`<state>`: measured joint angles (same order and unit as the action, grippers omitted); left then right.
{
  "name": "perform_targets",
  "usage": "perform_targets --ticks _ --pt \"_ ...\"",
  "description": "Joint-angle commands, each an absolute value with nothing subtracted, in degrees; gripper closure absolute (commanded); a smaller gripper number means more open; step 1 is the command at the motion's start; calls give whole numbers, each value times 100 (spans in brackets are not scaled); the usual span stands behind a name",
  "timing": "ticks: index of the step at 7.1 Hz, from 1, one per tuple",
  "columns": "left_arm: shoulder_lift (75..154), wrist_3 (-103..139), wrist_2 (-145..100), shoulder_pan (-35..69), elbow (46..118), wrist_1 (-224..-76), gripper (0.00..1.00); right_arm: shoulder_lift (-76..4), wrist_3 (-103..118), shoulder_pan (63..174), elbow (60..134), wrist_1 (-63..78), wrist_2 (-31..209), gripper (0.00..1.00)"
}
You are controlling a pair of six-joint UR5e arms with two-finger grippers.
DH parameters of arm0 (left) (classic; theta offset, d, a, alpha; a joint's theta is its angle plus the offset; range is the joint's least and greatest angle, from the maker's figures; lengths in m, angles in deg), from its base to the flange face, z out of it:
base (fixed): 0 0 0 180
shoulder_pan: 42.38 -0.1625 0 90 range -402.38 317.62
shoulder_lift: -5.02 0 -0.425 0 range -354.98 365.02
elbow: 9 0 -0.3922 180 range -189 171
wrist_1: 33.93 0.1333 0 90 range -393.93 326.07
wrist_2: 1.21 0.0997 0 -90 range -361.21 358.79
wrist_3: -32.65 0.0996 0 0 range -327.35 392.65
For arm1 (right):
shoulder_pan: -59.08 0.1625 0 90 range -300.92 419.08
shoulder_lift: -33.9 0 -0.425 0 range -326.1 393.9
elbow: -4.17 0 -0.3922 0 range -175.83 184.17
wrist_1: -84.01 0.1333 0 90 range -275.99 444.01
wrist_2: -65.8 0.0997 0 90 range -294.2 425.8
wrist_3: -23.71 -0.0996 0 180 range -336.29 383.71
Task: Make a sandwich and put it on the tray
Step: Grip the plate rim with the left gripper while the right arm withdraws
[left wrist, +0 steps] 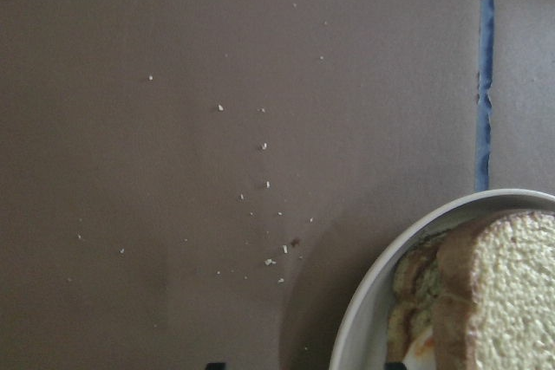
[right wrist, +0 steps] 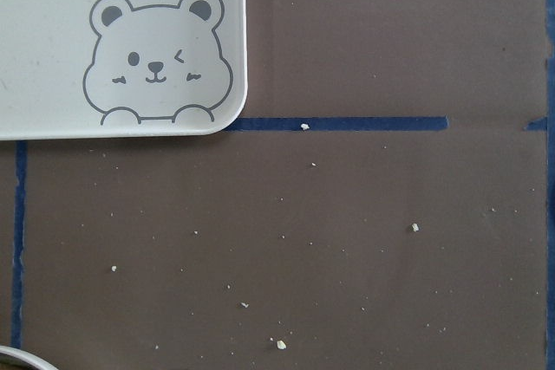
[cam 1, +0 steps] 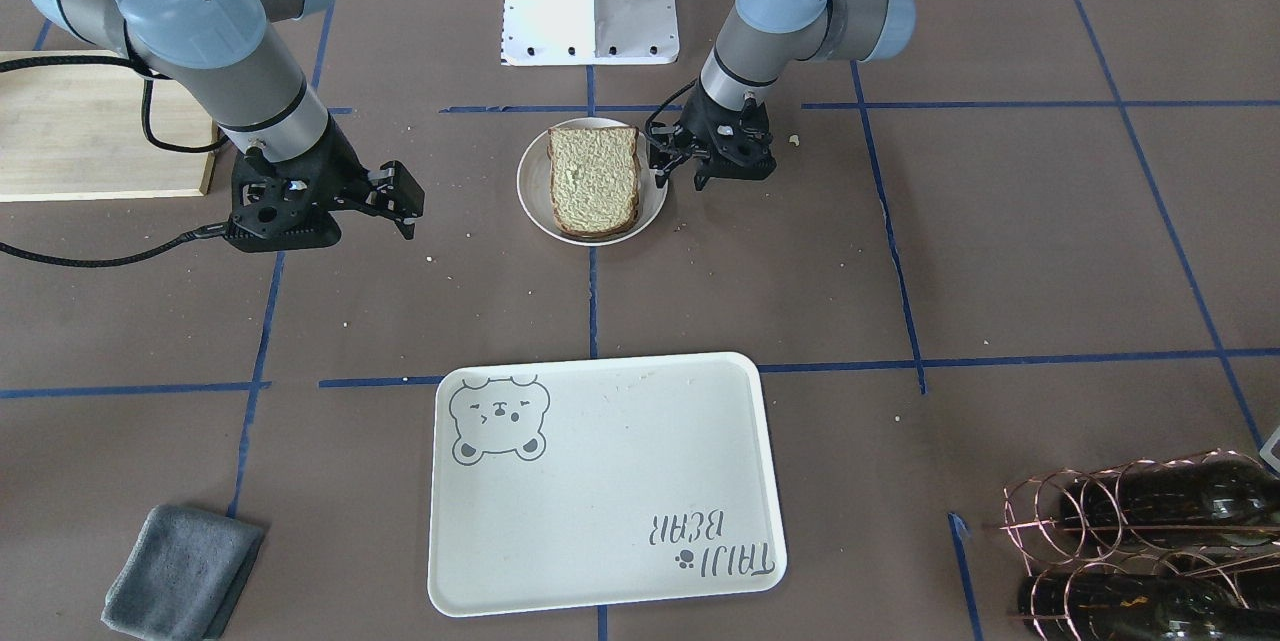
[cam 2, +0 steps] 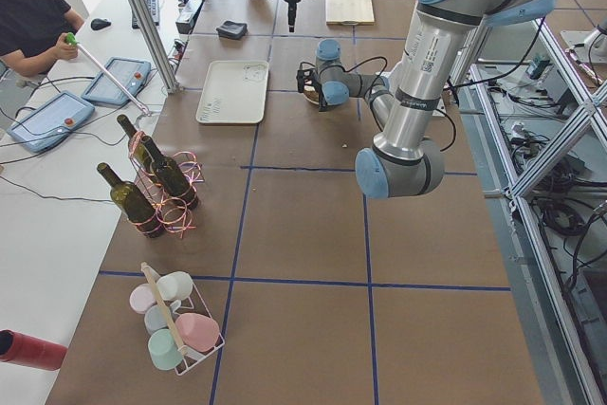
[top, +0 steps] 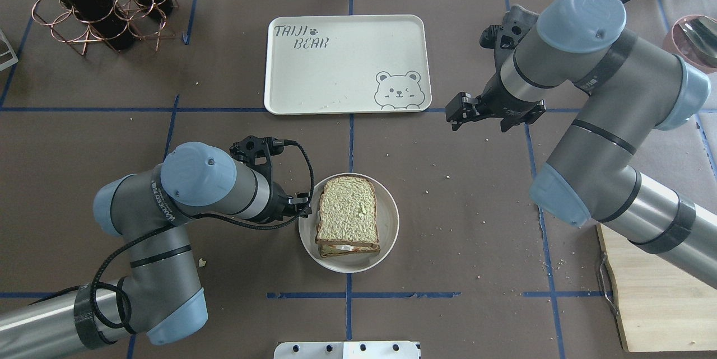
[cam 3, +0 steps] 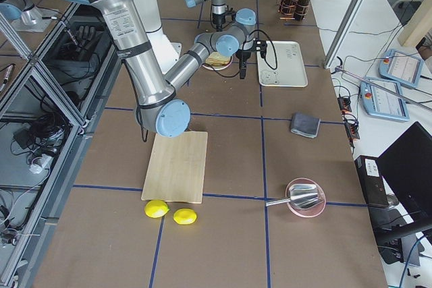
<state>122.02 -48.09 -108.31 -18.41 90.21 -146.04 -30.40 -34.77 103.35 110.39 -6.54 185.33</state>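
The sandwich point(cam 1: 594, 181) lies on a small round off-white plate point(cam 1: 528, 199) at the table's middle. Its top is a greenish-tan slice, and a white egg edge peeks between the two slices in the overhead view point(top: 347, 214). My left gripper point(cam 1: 680, 179) is open and empty, low beside the plate's rim point(top: 392, 219) and apart from the bread. The left wrist view shows the plate point(left wrist: 368, 305) and the sandwich's corner point(left wrist: 499, 288). The cream bear tray point(cam 1: 600, 491) is bare. My right gripper point(cam 1: 404, 203) is open and empty, hovering over the table near the tray's bear corner point(right wrist: 130, 6).
A wooden cutting board point(cam 1: 90, 126) lies beyond my right arm. A folded grey cloth point(cam 1: 180, 571) lies near the tray. A copper rack with wine bottles point(cam 1: 1140, 541) stands at the table's left side. Crumbs are scattered on the brown mat. A pink bowl point(top: 694, 34) sits far right.
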Motion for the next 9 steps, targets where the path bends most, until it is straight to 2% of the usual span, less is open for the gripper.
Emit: perform_targets --ticks 1,4,5,7,9 --pt "12262 -4830 -10826 -1962 8917 -14616 51 -3043 -3474 10338 11043 -652 18542 0" --pt "12376 -4838 -10826 -2023 8794 -14616 56 -3026 -3474 10338 11043 -652 18524 0" --pt "12376 -4856 -10826 -2024 8794 -14616 60 -3026 -3474 10338 11060 -652 18533 0" --pt "12376 -4865 -10826 -2041 8838 -14616 100 -3026 -3474 10346 11069 -652 18542 0" --pt "12367 -4856 -10826 -2041 8855 -14625 100 -3035 -3474 10355 11069 -652 18551 0"
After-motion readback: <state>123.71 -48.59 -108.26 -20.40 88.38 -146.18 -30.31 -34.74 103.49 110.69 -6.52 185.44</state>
